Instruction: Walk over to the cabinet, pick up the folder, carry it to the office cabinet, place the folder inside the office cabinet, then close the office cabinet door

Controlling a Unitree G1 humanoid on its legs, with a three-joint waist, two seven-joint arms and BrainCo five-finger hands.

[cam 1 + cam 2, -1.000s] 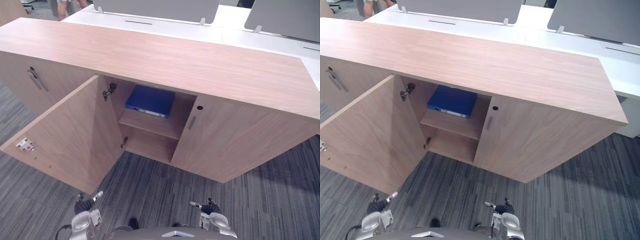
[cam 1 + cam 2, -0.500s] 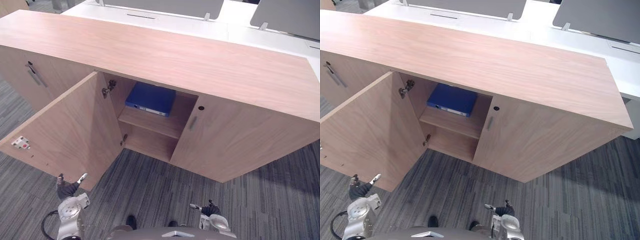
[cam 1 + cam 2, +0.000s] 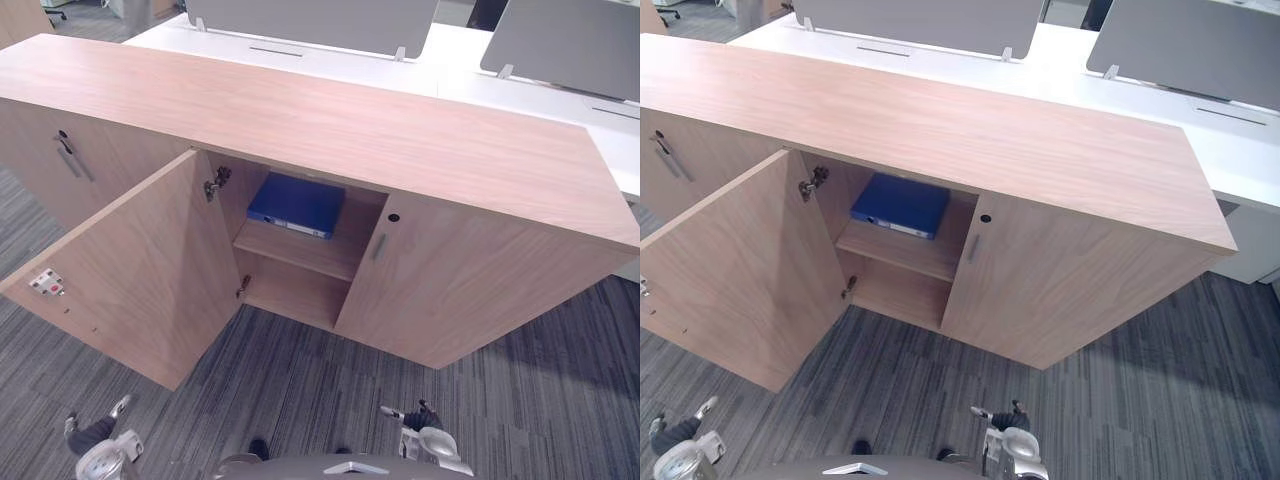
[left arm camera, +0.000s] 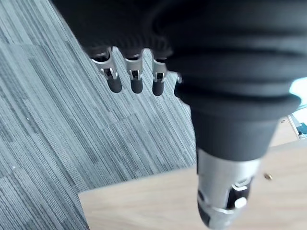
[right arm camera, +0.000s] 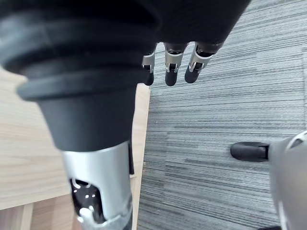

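Observation:
A blue folder (image 3: 297,205) lies flat on the upper shelf inside the long wooden cabinet (image 3: 330,120). The cabinet's left door (image 3: 140,270) stands swung wide open towards me. My left hand (image 3: 95,435) hangs low at the lower left, just in front of the open door's outer corner, fingers (image 4: 134,79) straight over the carpet and holding nothing. At the lower middle my right hand (image 3: 420,418) hangs too, its fingers (image 5: 168,67) straight and empty. Both hands are well away from the folder.
To the right of the opening, the cabinet door (image 3: 470,290) is closed, with a slim handle (image 3: 380,246). A further closed door with a handle (image 3: 70,160) is at the left. White desks with grey screens (image 3: 310,15) stand behind the cabinet. Grey striped carpet (image 3: 330,390) lies in front.
My left hand has moved further left, away from the open door's edge. The view has shifted slightly. Folder, door and right hand are unchanged.

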